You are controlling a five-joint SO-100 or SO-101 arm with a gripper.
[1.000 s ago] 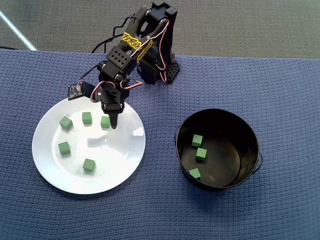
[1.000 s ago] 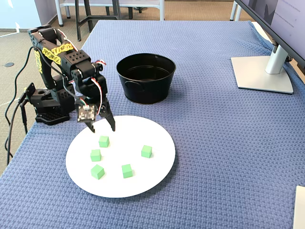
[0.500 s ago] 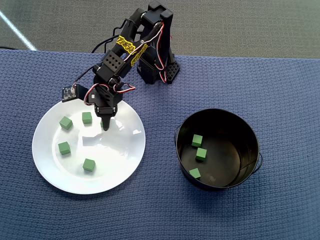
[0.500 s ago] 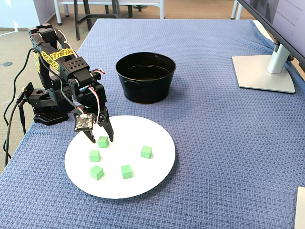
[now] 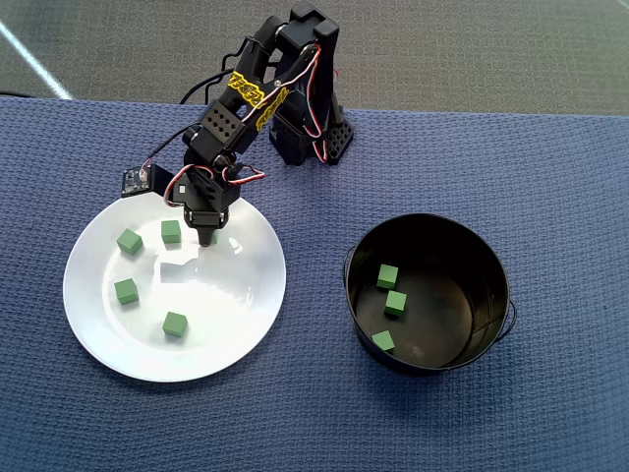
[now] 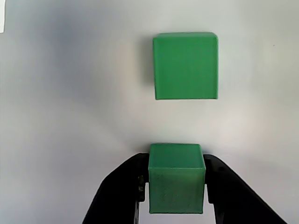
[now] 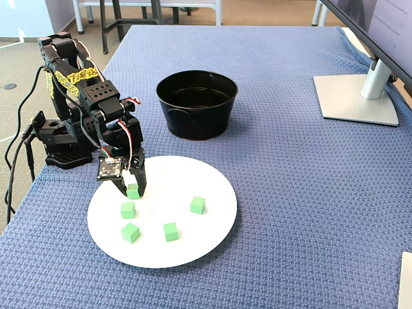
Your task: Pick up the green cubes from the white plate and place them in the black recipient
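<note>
Black two-finger gripper (image 6: 176,186): lowered onto the large round glossy white plate (image 5: 236,324), fingers pinching one small matte green cube (image 6: 176,177) from both sides, the cube still on the plate surface. Four further green cubes lie loose on the plate, the nearest (image 6: 185,65) just beyond the held one in the wrist view. Round black metal pot (image 5: 491,285): well apart from the plate on the blue woven cloth (image 5: 550,177), three green cubes (image 5: 394,303) inside.
</note>
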